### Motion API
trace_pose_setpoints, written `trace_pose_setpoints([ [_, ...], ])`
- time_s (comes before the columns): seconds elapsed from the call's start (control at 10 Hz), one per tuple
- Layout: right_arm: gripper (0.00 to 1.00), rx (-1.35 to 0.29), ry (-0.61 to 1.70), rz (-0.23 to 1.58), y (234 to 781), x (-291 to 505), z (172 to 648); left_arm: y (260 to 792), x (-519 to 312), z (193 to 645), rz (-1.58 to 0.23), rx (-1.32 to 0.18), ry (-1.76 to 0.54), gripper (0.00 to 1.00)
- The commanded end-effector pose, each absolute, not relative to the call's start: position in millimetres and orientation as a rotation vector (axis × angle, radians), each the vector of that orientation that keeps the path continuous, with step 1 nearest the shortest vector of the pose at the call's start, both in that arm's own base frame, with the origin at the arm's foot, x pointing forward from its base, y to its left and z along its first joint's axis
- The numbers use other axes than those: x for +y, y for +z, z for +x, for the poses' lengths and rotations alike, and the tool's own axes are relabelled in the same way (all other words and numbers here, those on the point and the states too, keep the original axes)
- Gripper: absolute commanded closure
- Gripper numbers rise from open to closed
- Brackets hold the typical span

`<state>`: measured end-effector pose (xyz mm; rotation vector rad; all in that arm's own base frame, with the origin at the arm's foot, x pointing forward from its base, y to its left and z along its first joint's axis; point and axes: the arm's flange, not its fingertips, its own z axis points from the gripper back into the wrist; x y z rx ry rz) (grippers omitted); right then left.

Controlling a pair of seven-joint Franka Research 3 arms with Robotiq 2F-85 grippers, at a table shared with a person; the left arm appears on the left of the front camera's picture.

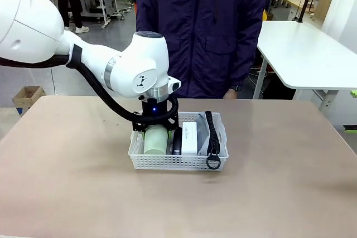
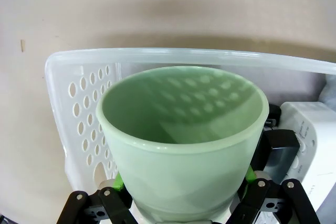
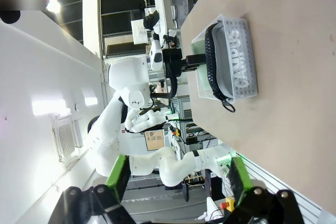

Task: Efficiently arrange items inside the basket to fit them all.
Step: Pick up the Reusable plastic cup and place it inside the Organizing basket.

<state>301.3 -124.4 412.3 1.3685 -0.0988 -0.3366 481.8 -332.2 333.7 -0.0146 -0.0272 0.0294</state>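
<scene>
1. Left gripper (image 1: 155, 136) – black linkage, green pads – is clamped on the pale green cup (image 1: 157, 140), one finger on each side of its wall. In the left wrist view the fingers (image 2: 113, 195) bracket the cup (image 2: 184, 150) near its base.
2. Cup: smooth, glossy, tapered, thick rounded rim, open mouth empty. It lies on its side at the basket's left end, touching or just above the floor – can't tell which.
3. Basket (image 1: 178, 163): white plastic, shallow, rectangular, rounded corners. Its walls are perforated with rows of small holes and the rim is smooth. It sits on the matte tan table (image 1: 67, 182), just in front of the person (image 1: 203, 32) in a dark purple jacket.
4. Inside the basket, left to right from the cup: a slim black device (image 1: 177, 142) on edge, a white rounded box (image 1: 189, 136), then the grey pouch (image 1: 216, 135) against the right wall.
5. Pouch: soft grey fabric; a black ribbed strap (image 1: 210, 135) runs along its top and ends in a black ring (image 1: 212, 162) over the basket's near rim. White "CAMPUS" print reads through the lattice in the right wrist view (image 3: 239, 59).
6. Right gripper (image 3: 176, 182) is well away from the basket, jaws spread wide, nothing between the green pads.
</scene>
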Motion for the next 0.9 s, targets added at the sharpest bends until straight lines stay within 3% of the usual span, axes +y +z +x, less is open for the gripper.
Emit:
trace_pose_setpoints([
  [0.0,0.00,-0.099,-0.344,1.380,416.5,-124.8,300.7,336.4,-336.5,485.5,0.023,-0.044,0.052,0.12],
  [0.1,0.00,-0.099,-0.344,1.380,416.5,-124.8,300.7,335.7,-336.7,485.5,0.026,-0.044,0.052,0.12],
  [0.2,0.00,-0.099,-0.344,1.380,416.5,-124.8,300.7,335.4,-336.5,486.1,0.026,-0.039,0.053,0.00],
  [0.8,0.00,-0.099,-0.344,1.380,416.5,-124.8,300.7,337.7,-334.6,485.7,0.028,-0.045,0.054,0.00],
])
